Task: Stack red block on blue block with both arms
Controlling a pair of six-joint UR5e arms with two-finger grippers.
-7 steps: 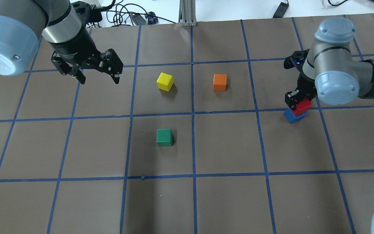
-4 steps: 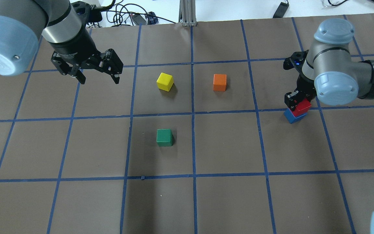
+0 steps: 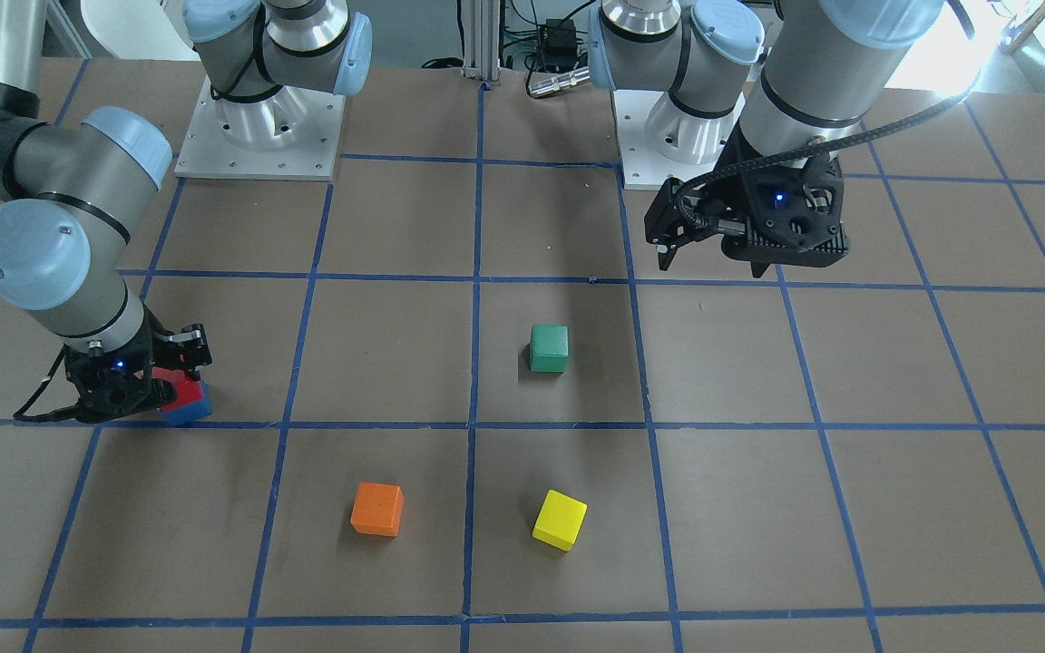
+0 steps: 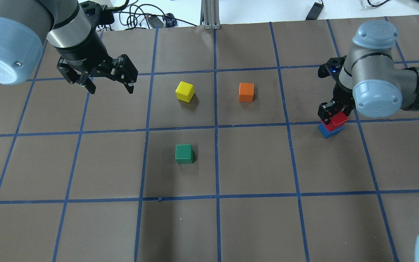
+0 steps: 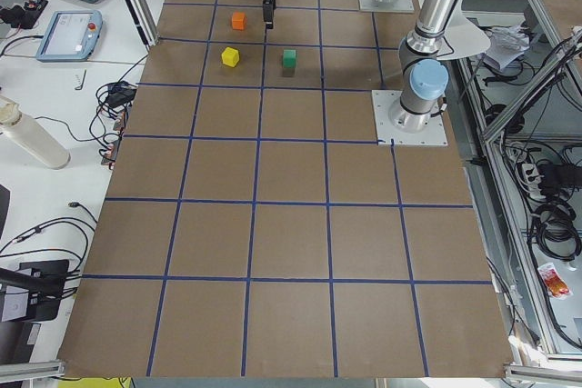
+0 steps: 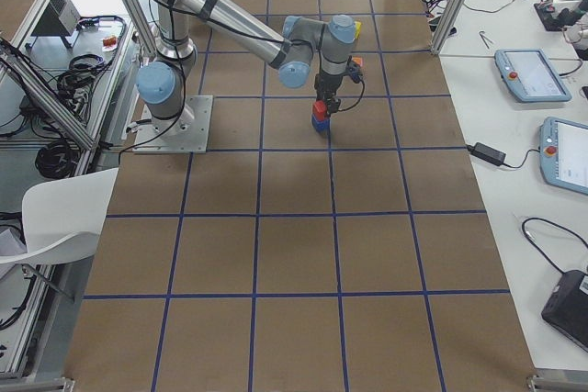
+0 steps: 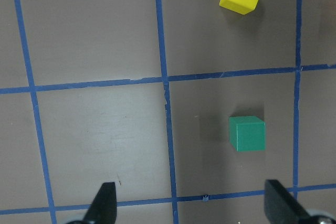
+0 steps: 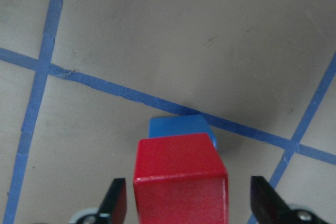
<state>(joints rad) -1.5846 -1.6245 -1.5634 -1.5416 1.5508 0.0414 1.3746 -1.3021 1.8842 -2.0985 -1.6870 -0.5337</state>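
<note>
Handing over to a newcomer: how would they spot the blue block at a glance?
Find the right hand, low over the table's right side in the overhead view. Under it stands a two-cube stack at a tape line; the blue block is the bottom cube, carrying the red block. It is the only blue cube; the green cube, yellow cube and orange cube sit singly.

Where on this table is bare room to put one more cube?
Free: the square just robot-side of the green block, and the square between it and the blue block. Crowded: the right gripper around the red block.
</note>
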